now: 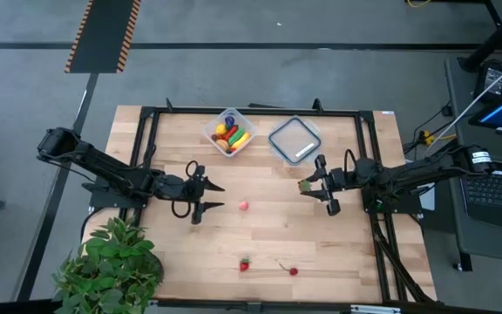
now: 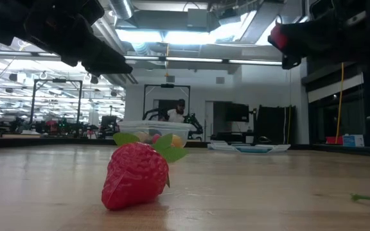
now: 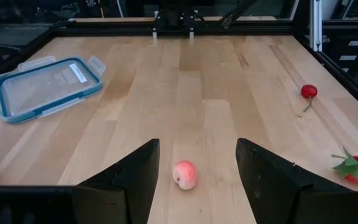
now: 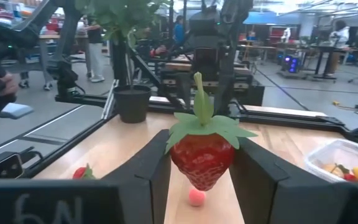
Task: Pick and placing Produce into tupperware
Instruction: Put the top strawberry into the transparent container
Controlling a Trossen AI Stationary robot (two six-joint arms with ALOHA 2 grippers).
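Observation:
The clear tupperware (image 1: 229, 131) stands near the table's far edge with several coloured produce pieces inside; it also shows in the right wrist view (image 4: 347, 163). My left gripper (image 1: 219, 196) is open, level above the table, just left of a small pink fruit (image 1: 243, 206) that lies on the wood ahead of its fingers (image 3: 184, 175). My right gripper (image 1: 307, 186) is shut on a red strawberry (image 4: 202, 155) with green leaves. Another strawberry (image 1: 244, 263) and a cherry (image 1: 293, 271) lie near the near edge. My right gripper pinches the strawberry by the two sides of its red body (image 4: 179, 158) between its two fingers. The fingers come level from the table's right side. The berry is lifted clear of the table, its leaves and stem (image 4: 199, 93) pointing up.
The flat lid (image 1: 294, 139) with a white label lies right of the tub, also seen in the left wrist view (image 3: 45, 87). A potted plant (image 1: 111, 266) stands at the near left corner. The small pink fruit lies between the grippers. A black frame (image 1: 251, 111) borders the table.

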